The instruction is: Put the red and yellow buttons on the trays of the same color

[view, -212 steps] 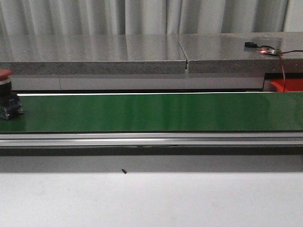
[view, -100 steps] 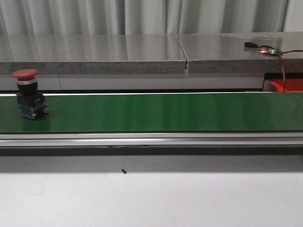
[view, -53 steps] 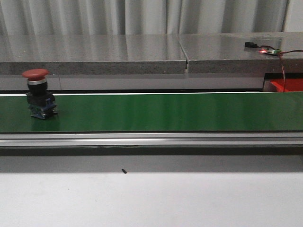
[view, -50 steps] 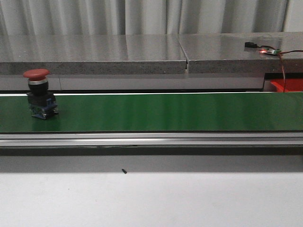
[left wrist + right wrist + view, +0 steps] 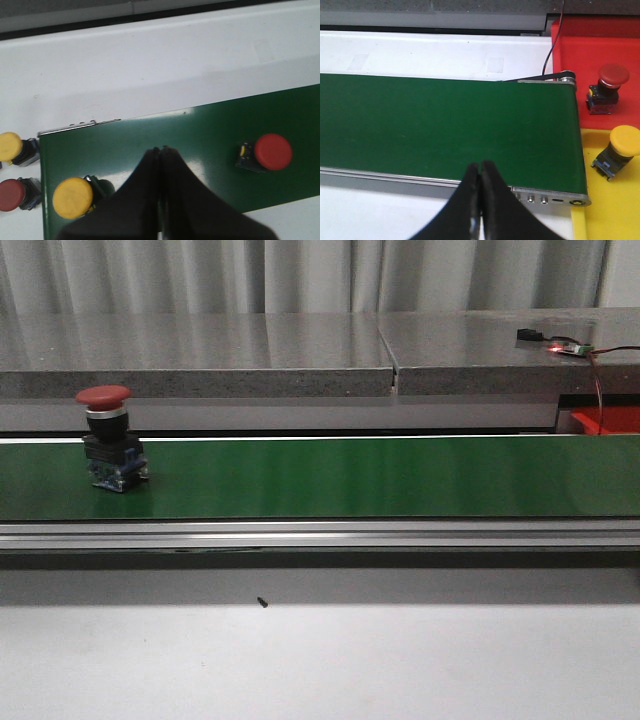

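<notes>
A red button stands upright on the green belt at its left part. In the left wrist view the same red button and a yellow button sit on the belt, either side of my shut, empty left gripper. My right gripper is shut and empty over the belt's near rail. Past the belt's end lie a red tray holding a red button and a yellow tray holding a yellow button. Neither gripper shows in the front view.
Off the belt's start, a yellow button and a red button lie on the white table. A grey stone ledge runs behind the belt, with a small lit circuit board and wires. A red tray corner shows far right.
The red button has travelled rightward along the belt, from the frame's left edge to well inside it. Nothing else in the front view has moved.
</notes>
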`<state>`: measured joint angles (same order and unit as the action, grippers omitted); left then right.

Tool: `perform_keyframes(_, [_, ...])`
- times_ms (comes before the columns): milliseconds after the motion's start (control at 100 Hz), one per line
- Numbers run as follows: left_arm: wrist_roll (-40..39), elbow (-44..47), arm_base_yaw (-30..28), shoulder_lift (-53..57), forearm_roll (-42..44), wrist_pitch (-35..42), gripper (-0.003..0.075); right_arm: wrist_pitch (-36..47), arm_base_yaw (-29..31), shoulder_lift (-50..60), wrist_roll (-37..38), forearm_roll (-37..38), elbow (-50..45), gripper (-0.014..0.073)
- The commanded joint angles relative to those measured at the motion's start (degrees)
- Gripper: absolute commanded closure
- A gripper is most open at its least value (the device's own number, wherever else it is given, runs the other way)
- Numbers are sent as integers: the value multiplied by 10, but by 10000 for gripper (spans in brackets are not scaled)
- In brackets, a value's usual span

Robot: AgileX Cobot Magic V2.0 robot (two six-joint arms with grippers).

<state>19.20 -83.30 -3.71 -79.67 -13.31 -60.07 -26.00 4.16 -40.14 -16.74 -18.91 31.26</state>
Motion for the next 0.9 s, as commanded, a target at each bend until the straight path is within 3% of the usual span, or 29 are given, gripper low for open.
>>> perform_keyframes(0, [-10,-2,31,42,0,37,739,32,-1,3,-5,-10,15,661])
perform_keyframes(160, [-63,39,67,95,64,55,739,27,-1,3,-5,-12,15,661])
perform_keyframes(890, [-63,314,80,422,36,99,739,4,-1,3,-5,-15,15,661])
